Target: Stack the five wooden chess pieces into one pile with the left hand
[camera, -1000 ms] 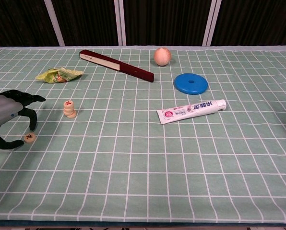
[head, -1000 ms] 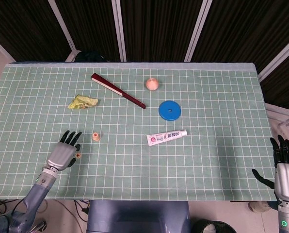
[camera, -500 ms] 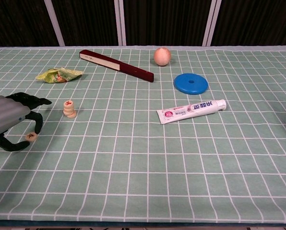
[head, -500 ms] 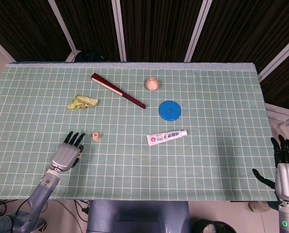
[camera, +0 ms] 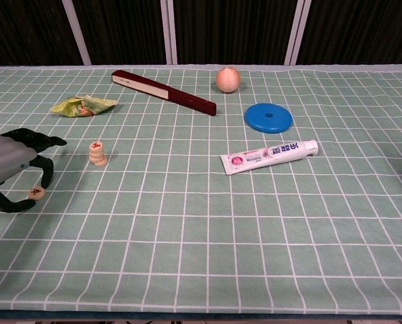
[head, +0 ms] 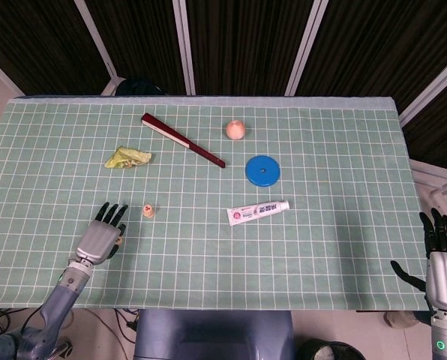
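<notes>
1. Left hand (camera: 12, 165) is hovering low at the table's (camera: 208, 229) near-left edge, fingers curled downward and apart.
2. A loose piece (camera: 36, 193) is sitting between thumb and fingers; whether it is pinched or lying on the cloth, cannot tell.
3. Stack (camera: 98, 153) of pieces is standing upright, apart from the hand, toward the table's middle.
4. Right hand (head: 442, 251) is resting off the table's right edge, fingers spread, holding nothing.
5. Also lying on the table: wrapper (camera: 81, 104), fan (camera: 164, 92), ball (camera: 228, 79), blue disc (camera: 268, 117), tube (camera: 268, 156).
</notes>
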